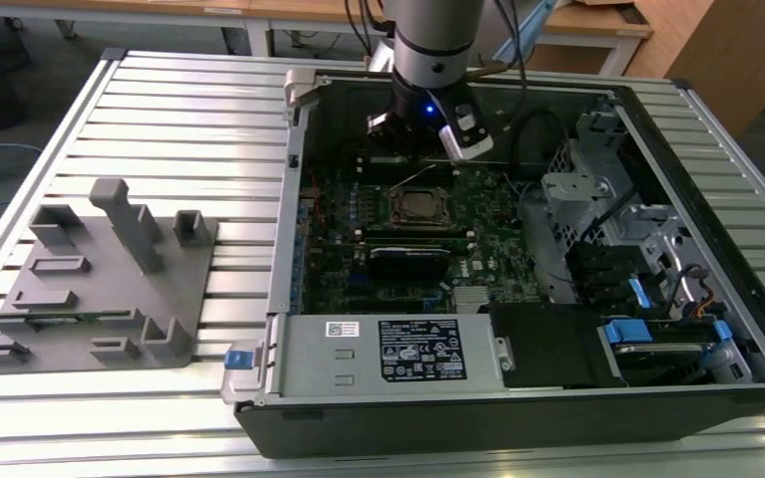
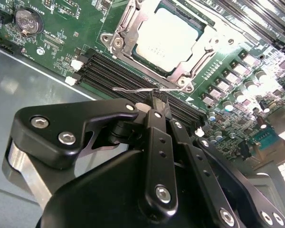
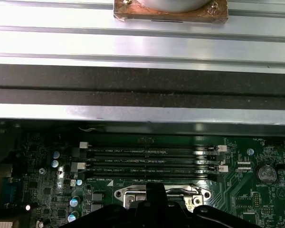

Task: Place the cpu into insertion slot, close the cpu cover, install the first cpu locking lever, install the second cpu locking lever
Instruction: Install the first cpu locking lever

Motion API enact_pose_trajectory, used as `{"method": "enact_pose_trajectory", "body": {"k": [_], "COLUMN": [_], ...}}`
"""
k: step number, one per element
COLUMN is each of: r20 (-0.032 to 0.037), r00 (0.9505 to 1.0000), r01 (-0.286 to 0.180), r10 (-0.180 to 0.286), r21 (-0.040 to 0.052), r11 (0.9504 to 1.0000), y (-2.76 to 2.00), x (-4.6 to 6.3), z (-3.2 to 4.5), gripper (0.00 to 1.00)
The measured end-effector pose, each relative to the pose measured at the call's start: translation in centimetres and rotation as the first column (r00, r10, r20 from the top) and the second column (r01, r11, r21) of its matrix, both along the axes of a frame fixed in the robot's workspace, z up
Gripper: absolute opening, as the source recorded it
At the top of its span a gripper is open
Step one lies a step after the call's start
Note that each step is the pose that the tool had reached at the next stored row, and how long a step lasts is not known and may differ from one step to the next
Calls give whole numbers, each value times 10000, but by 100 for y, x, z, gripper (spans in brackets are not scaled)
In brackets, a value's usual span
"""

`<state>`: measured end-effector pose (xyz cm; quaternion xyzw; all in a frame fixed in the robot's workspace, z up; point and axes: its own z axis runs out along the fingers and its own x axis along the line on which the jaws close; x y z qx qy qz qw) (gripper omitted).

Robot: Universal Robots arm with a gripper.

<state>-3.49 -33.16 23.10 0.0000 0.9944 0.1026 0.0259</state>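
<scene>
Grey plastic fixture [image 1: 97, 289] lies on the slatted metal counter [image 1: 183, 110] at the exterior view's left. To its right rests the open computer case [image 1: 489, 428]. On its green board the cpu [image 2: 166, 35] sits in the insertion slot [image 1: 393, 207], and the cpu cover [image 2: 206, 45] lies flat around it. Just beside, in the second wrist view, the gripper [image 2: 157, 100] has its fingers pressed together near the thin wire locking lever [image 2: 133, 89].

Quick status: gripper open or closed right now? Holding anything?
Gripper: jaws shut, holding nothing.
</scene>
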Motion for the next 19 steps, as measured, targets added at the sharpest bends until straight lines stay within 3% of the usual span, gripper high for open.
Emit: {"method": "enact_pose_trajectory", "body": {"k": [19], "r20": [-1], "r00": [10000], "r01": [0], "r10": [0], "r21": [-2], "r11": [10000], "y": [63], "x": [43], "z": [-55], "gripper": [11]}}
